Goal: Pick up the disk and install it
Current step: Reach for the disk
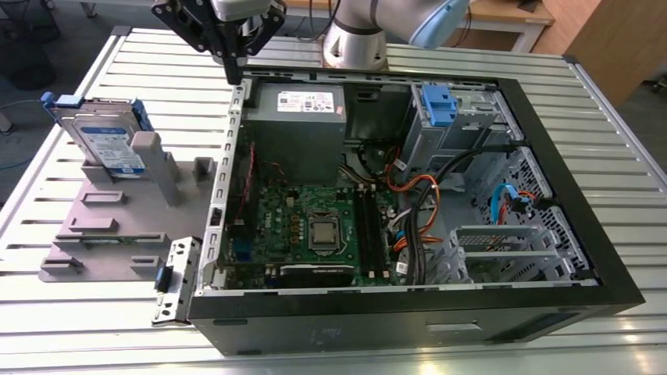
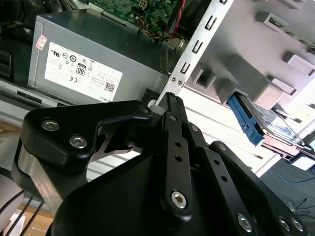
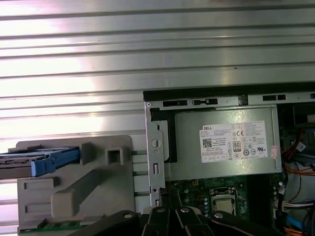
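The disk (image 1: pixel 105 144) stands on edge in a grey fixture (image 1: pixel 115 226) at the exterior view's left. It is silver with a blue-and-white label and blue rails. Both wrist views show the disk (image 2: pixel 266 123) (image 3: pixel 34 162) resting in that fixture. My gripper (image 1: pixel 233 76) hangs above the back left corner of the open computer case (image 1: pixel 568 156), to the right of the disk and well apart from it. In the second wrist view my gripper (image 2: pixel 171 101) has its black fingers pressed together, shut, with nothing between them.
Inside the case lie a grey power-supply box (image 1: pixel 300 117), a green motherboard (image 1: pixel 312 226), cables and a blue latch on a metal cage (image 1: pixel 438 105). Everything rests on a slatted metal table (image 1: pixel 156 55). A loose metal bracket (image 1: pixel 172 281) lies by the case's near left corner.
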Action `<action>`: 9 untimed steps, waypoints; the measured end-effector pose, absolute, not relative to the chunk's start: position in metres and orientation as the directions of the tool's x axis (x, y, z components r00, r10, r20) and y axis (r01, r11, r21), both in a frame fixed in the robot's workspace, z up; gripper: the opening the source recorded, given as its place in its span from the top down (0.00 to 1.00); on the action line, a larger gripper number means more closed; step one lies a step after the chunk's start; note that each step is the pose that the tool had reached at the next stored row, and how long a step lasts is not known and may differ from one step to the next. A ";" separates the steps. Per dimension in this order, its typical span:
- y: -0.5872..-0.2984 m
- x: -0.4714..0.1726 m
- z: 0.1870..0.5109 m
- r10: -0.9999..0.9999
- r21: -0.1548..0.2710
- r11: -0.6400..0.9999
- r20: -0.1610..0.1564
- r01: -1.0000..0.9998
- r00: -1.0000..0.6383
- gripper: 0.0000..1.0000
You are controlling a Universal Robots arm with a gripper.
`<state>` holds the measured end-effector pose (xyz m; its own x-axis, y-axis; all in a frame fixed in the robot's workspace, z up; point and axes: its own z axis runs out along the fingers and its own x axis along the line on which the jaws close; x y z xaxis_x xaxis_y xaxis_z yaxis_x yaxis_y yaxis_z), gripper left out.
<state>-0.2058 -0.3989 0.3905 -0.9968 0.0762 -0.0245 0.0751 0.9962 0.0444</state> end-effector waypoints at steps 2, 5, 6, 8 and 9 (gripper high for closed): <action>-0.399 -0.207 0.390 0.076 0.044 0.996 -0.024 0.075 -0.997 0.89; -0.399 -0.210 0.390 0.076 0.044 0.996 -0.024 0.075 -0.997 0.89; -0.399 -0.211 0.390 0.076 0.044 0.996 -0.024 0.075 -0.997 0.89; -0.399 -0.212 0.390 0.076 0.044 0.996 -0.024 0.075 -0.997 0.89; -0.399 -0.213 0.390 0.076 0.044 0.996 -0.025 0.075 -0.997 0.89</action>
<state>-0.2134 -0.3989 0.3896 -0.9968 0.0762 -0.0245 0.0751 0.9962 0.0444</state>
